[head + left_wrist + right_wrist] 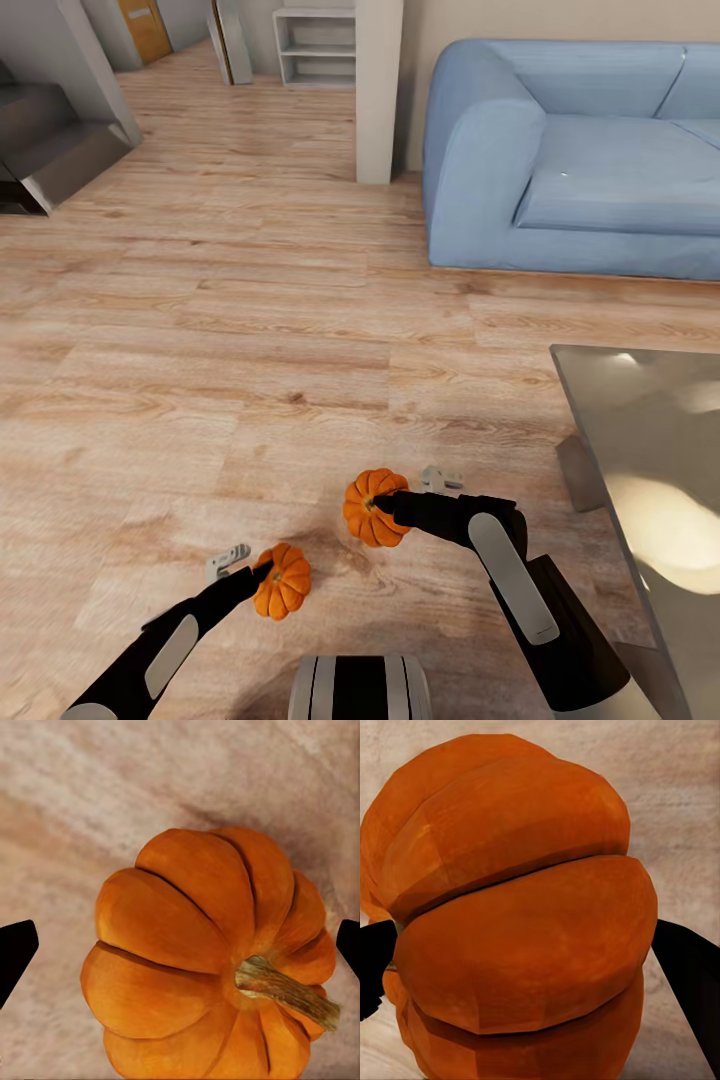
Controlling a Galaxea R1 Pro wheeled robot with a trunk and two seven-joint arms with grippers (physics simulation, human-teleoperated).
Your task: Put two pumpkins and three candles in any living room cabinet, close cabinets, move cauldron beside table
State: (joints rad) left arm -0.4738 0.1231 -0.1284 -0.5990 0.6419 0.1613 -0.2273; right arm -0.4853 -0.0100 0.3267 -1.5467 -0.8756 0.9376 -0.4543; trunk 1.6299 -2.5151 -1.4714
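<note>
Two gripped pumpkins (283, 581) (372, 507), stems upward

floor (230, 330): broad bare planks lay open ahead and to the left | table (650, 440): grey top and its leg blocked the right side | sofa (570, 160): closed off the far right | pillar (378, 90): stood far ahead | steps (50, 150): filled the far left corner

Both arms reach forward and down, black with grey panels. The left gripper (262, 578) has its fingers (16, 952) clamped on either side of a pumpkin (284, 581). The right gripper (385, 505) grips the other pumpkin (370, 508) between its fingers (690, 982).
</note>
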